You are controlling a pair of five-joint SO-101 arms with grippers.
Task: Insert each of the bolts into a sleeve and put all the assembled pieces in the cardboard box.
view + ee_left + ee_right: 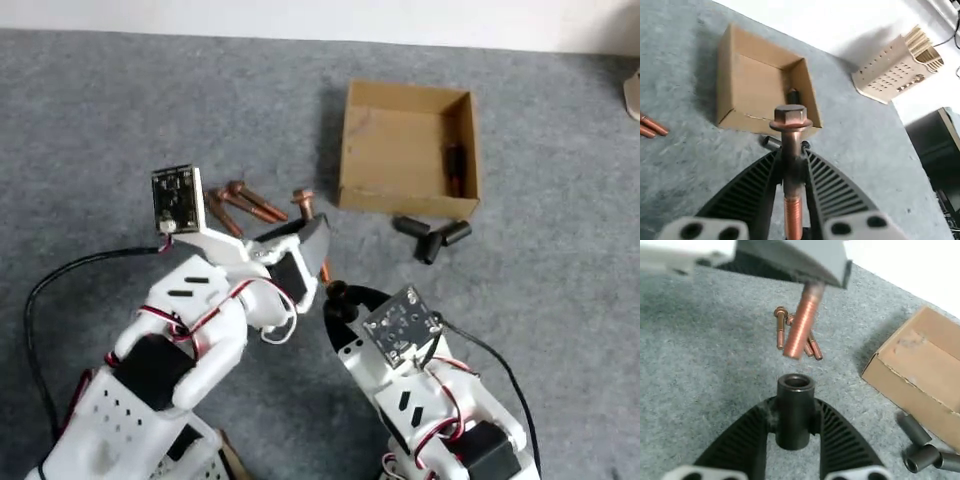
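1. The left gripper [792, 156] has its fingers closed on a copper bolt [790, 119]. They pinch the shank just under the head, with the threaded end pointing down.
2. The right gripper [795, 410] has its fingers closed round a dark sleeve [795, 436], held upright with the open hole facing up.
3. The bolt's tip hangs just above the sleeve and slightly off to one side, and the shank looks tilted against the hole. The step in hand is lining up and inserting.
4. To do it well, first square the bolt to the sleeve's axis and centre the tip over the hole, then lower it slowly. A tilted entry would likely catch the rim and twist the sleeve in its grip.
5. Both grips should stay firm until the head seats on the sleeve.
6. The cardboard box [395, 150] stands beyond both grippers, with one dark piece [455, 170] lying inside against a wall.
7. A few loose bolts [248, 203] lie on the grey table [120, 120] near the left gripper. Three spare sleeves [432, 236] lie just beside the box, so most of the job appears to remain.
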